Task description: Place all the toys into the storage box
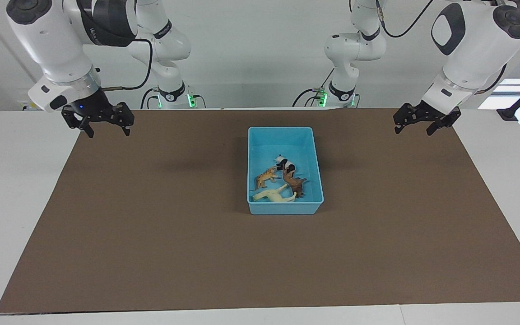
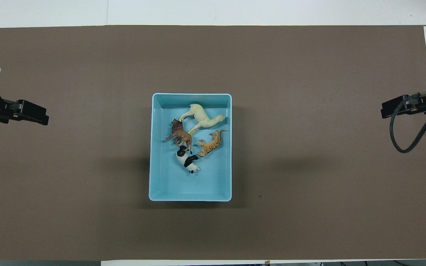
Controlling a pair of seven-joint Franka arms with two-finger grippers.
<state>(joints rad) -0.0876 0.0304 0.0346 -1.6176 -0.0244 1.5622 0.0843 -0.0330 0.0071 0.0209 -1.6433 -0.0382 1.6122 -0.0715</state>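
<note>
The light blue storage box (image 1: 282,129) (image 2: 190,95) stands mid-table on the brown mat. All the toys lie inside it, bunched in the half farther from the robots. They are a cream llama (image 1: 272,195) (image 2: 202,119), an orange tiger (image 1: 265,177) (image 2: 211,143), a black-and-white panda (image 1: 285,164) (image 2: 188,161) and a brown lion (image 1: 295,184) (image 2: 180,135). My left gripper (image 1: 412,132) (image 2: 44,119) hangs open and holds nothing, over the mat's edge at the left arm's end. At the right arm's end my right gripper (image 1: 109,133) (image 2: 383,112) is likewise open over the mat's edge, nothing in it.
A brown mat (image 1: 151,225) covers most of the white table (image 1: 16,180). A black cable (image 2: 401,140) loops down from the right arm's wrist. Both arms stand well apart from the box.
</note>
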